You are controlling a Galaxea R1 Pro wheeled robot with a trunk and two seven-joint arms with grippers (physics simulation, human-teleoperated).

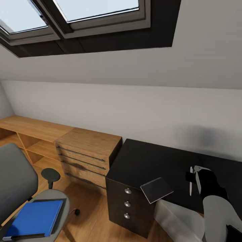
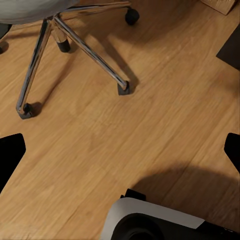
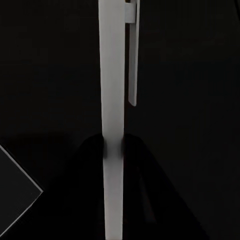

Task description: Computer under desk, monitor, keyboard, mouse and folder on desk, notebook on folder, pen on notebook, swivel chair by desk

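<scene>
My right gripper (image 1: 194, 178) is shut on the white pen (image 1: 191, 181), just above the black desk (image 1: 151, 161). In the right wrist view the pen (image 3: 112, 75) runs between the closed dark fingers (image 3: 90, 190). The thin grey notebook (image 1: 157, 189) lies at the desk's front edge, overhanging it. The blue folder (image 1: 35, 218) rests on the grey seat of the swivel chair (image 1: 16, 178), left of the desk. My left gripper (image 2: 120, 150) hangs open over the wood floor near the chair's chrome base (image 2: 75, 40). The monitor, keyboard and mouse are out of view.
A light wooden drawer chest (image 1: 87, 151) and low wooden shelving (image 1: 30, 134) stand left of the desk against the grey wall. The desk's three dark drawers (image 1: 127, 203) face me. A pale boxy shape (image 1: 178, 216) sits under the desk. Skylights (image 1: 97, 10) slope overhead.
</scene>
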